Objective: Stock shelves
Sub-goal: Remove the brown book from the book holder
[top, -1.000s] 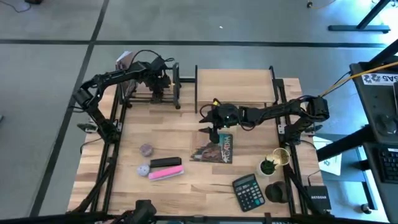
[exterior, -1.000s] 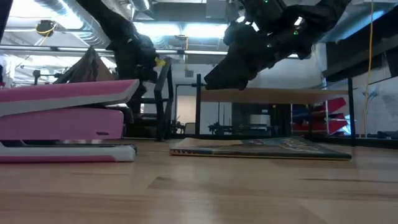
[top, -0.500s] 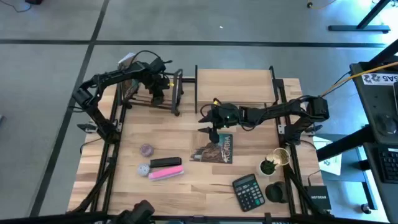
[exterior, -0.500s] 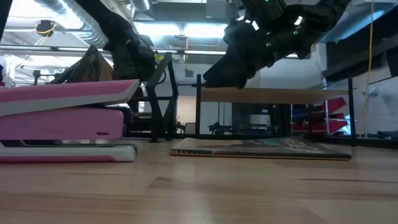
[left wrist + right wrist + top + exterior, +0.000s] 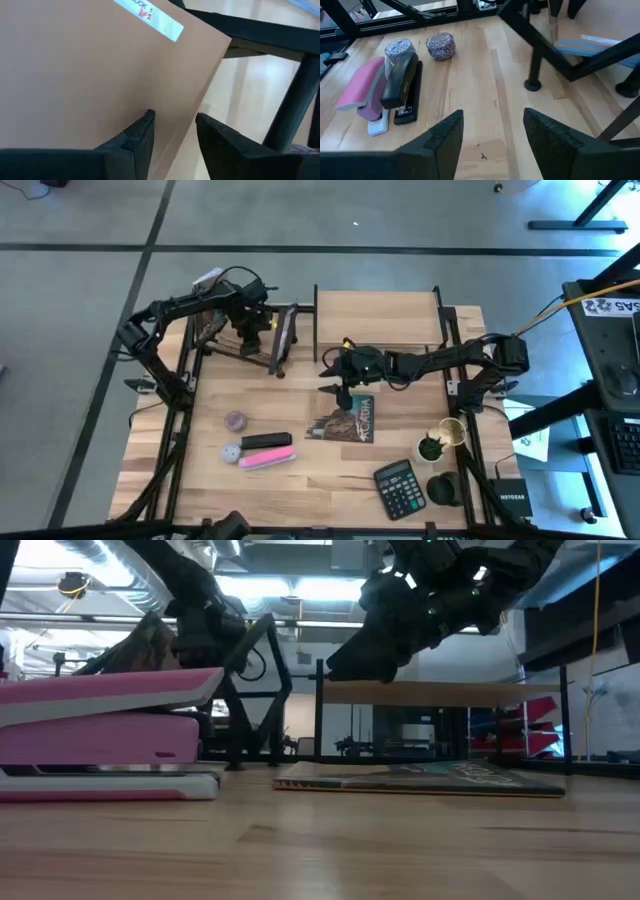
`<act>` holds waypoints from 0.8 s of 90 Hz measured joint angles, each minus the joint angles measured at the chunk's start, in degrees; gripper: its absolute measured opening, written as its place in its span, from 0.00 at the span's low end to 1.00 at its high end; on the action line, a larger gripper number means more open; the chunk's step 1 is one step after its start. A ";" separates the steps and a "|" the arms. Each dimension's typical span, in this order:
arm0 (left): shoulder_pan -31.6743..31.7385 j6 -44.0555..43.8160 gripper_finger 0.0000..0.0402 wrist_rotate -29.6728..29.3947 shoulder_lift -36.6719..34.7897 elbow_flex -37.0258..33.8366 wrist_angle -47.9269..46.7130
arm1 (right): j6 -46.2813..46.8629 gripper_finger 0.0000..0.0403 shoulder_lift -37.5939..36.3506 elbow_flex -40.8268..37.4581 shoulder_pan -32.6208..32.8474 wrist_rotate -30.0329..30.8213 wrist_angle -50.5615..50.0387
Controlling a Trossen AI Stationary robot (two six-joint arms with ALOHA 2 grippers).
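The low black rack (image 5: 283, 340) stands tipped at the far left, its end frame (image 5: 262, 670) leaning. A tan book (image 5: 90, 65) with a white label leans at the rack's left end (image 5: 208, 315). My left gripper (image 5: 256, 323) is at the rack, open, its fingers (image 5: 172, 117) astride the tan book's edge. The wood shelf (image 5: 378, 315) stands to the right of the rack. My right gripper (image 5: 338, 388) hangs open (image 5: 492, 117) above the far edge of a picture book (image 5: 352, 420) that lies flat on the table. My left gripper's fingers stand apart at the tan book's slanting edge (image 5: 192, 107). One fingertip (image 5: 146, 120) shows in front of the cover, and the other lies beyond the edge. I cannot tell whether either touches the book or the rack.
Near the front left lie a black stapler (image 5: 265, 441), a pink stapler (image 5: 268, 457) and two round tins (image 5: 440, 45). At the front right are a calculator (image 5: 400, 488), a small potted plant (image 5: 432, 446), a gold cup (image 5: 453, 430) and a black round thing (image 5: 446, 489).
The black rack has tipped and swung: its right end has gone toward the table's near edge, and its end frame now leans. My left gripper has shifted a little toward the near edge with it.
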 joint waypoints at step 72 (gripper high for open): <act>-9.68 -7.53 0.27 -13.55 -9.66 5.49 -3.74 | -0.04 0.48 0.00 -0.02 0.00 0.02 0.07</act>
